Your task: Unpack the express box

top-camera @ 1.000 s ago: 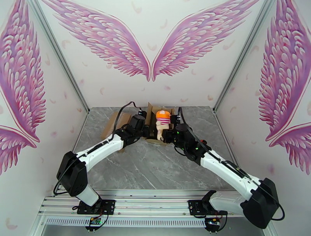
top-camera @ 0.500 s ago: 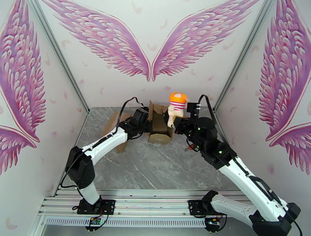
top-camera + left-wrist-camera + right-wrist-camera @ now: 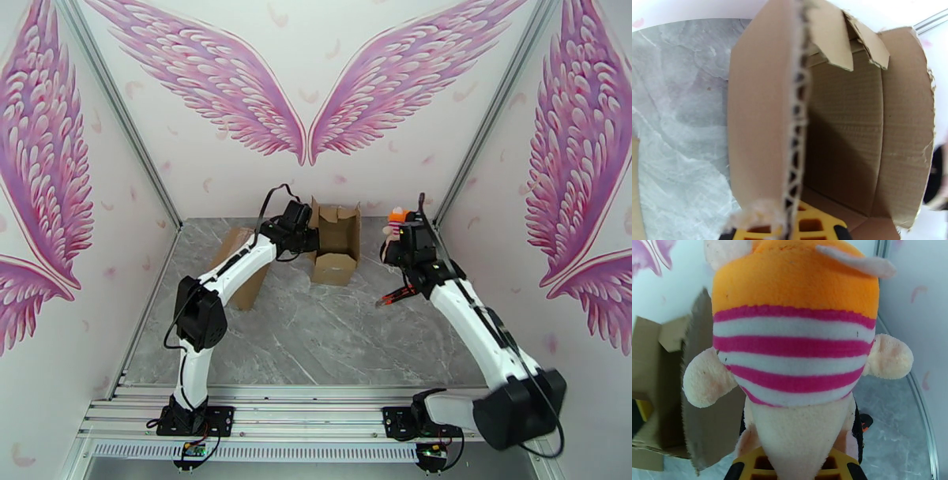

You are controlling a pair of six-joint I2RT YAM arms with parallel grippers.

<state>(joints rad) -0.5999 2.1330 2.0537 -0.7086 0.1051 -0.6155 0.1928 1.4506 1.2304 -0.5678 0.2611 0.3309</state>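
Gripping the plush toy (image 3: 397, 215) upside down, the right gripper (image 3: 399, 230) hangs to the right of the open express box (image 3: 338, 233) at the rear of the table (image 3: 316, 331); the left gripper (image 3: 310, 237) is closed on the box's left wall.

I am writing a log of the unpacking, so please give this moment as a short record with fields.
box: open; the part of its inside that shows is bare
plush toy: orange bottoms, top with pink and white stripes; outside the box, to its right
left gripper: shut on a side flap of the box
right gripper: shut on the plush toy
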